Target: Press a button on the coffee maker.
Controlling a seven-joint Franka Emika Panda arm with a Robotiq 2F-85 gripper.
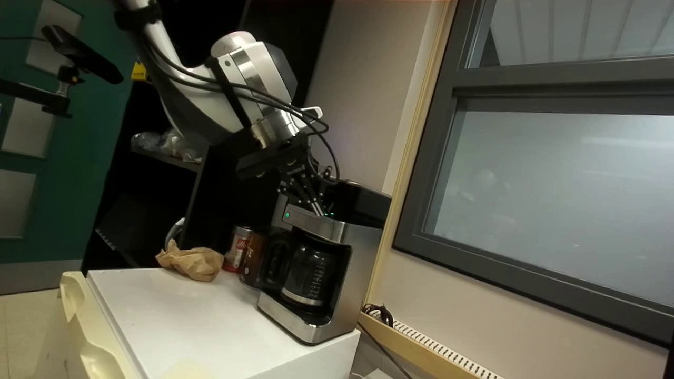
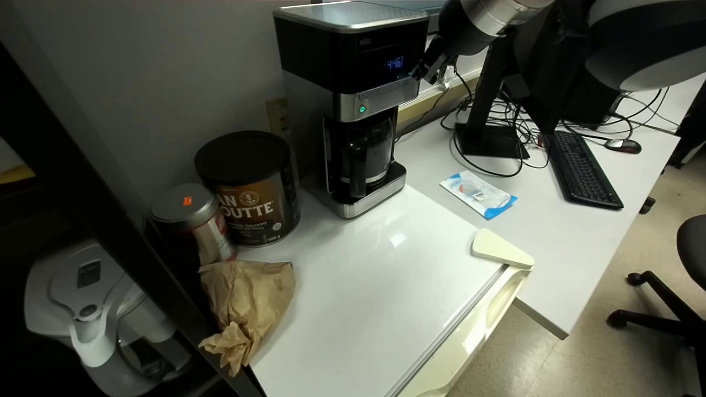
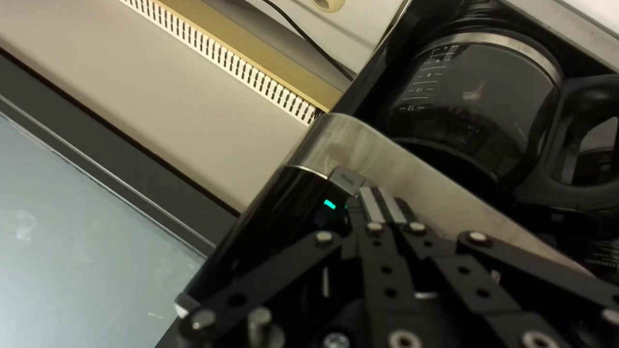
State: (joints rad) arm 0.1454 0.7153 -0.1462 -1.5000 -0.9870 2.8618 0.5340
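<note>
Gripper (image 3: 382, 203) clenched, its fingertips (image 3: 371, 205) side by side, the arm (image 1: 258, 73) slants down to the coffee maker (image 2: 380, 98), tips at the upper edge of its silver band (image 3: 420, 183), just beside a small grey tab (image 3: 346, 179); whether they touch, I cannot tell. The machine stands upright on the white tabletop (image 2: 353, 286), dark carafe (image 2: 380, 149) inside, a green light (image 2: 362, 109) glowing on the front and a blue display (image 2: 394, 63) lit above it. Near it are a large brown can (image 2: 259, 212), a smaller red-and-silver can (image 2: 215, 237) and a crumpled paper bag (image 2: 251, 300).
</note>
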